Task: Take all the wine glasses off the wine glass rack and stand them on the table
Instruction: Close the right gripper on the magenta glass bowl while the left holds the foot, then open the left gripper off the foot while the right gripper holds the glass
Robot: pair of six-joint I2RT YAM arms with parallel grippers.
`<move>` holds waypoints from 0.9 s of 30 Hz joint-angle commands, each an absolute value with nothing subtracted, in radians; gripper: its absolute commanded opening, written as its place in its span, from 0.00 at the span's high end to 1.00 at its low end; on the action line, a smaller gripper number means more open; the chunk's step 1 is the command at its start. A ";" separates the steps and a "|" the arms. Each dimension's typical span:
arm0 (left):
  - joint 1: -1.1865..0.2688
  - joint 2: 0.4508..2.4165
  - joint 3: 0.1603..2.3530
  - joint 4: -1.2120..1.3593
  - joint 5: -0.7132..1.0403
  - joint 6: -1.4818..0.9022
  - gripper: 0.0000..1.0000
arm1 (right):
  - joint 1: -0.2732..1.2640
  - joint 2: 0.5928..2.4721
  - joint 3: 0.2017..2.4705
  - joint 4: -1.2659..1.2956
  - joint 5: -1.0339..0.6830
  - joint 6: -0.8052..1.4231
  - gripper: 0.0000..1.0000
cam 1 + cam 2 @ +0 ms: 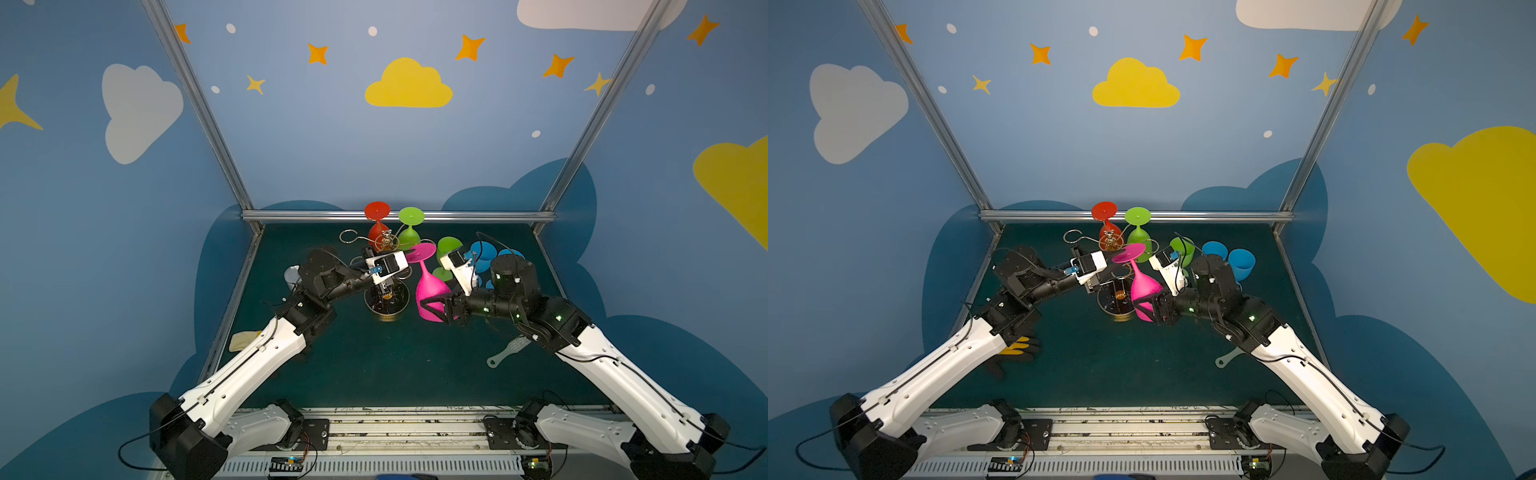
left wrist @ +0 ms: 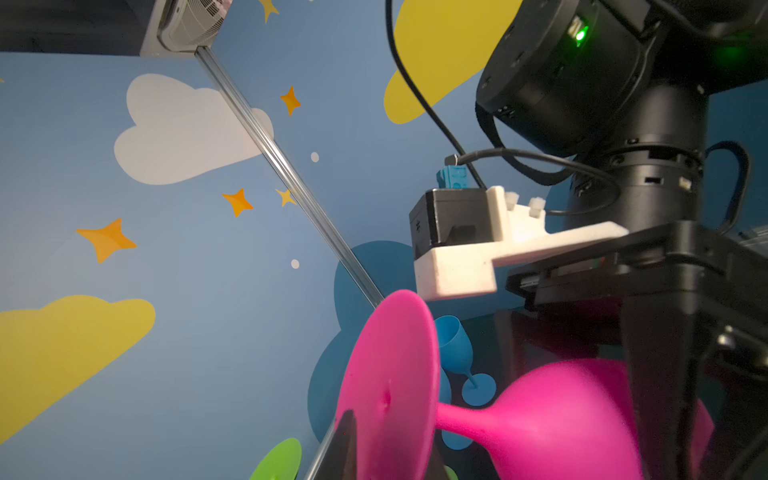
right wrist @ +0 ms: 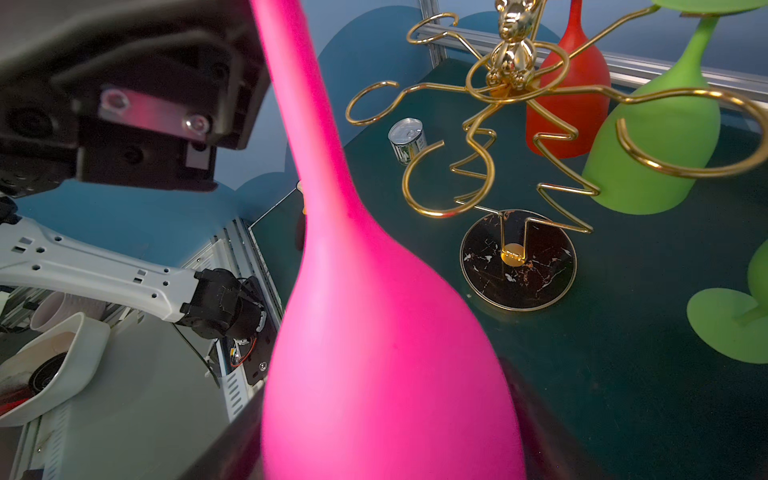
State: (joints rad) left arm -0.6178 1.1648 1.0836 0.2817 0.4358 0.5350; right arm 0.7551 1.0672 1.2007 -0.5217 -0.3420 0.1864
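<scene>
While the right tool (image 1: 437, 309) is clamped on the bowl of the pink wine glass (image 1: 430, 286), which hangs foot-up and tilted just beside the dark base of the wine glass rack (image 3: 517, 266), toward the middle of the far edge of the counter (image 1: 374, 365), the step in hand appears to be handing the glass over to the left tool. From the right wrist view the stem seems to lie outside the nearest empty loop (image 3: 446, 178). In both top views, though, the pink foot sits close to the wire, so I judge it safest to carry the glass sideways toward the counter's right edge before lowering or turning it. Beside that foot, the left tool (image 1: 397, 274) hovers by the rack's top; its jaws are nearly shut, closing on the foot. Care is needed behind the right arm, where a green glass (image 1: 448, 253) and blue glasses (image 1: 482, 257) stand close. On the rack's far side hang the red glass (image 1: 377, 227) and a second green one (image 1: 409, 233), so a snagged foot could tip the whole stand.
</scene>
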 commanded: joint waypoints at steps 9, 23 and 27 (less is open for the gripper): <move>-0.616 1.130 1.027 0.374 0.158 0.368 0.97 | 0.762 0.980 1.179 -0.412 -0.258 0.179 0.23; -0.565 1.111 1.004 0.337 0.131 0.158 0.97 | 0.727 0.664 1.040 -0.327 -0.125 0.129 0.18; -0.549 1.109 1.001 0.347 0.158 0.129 0.97 | 0.720 0.610 1.018 -0.362 -0.061 0.120 0.18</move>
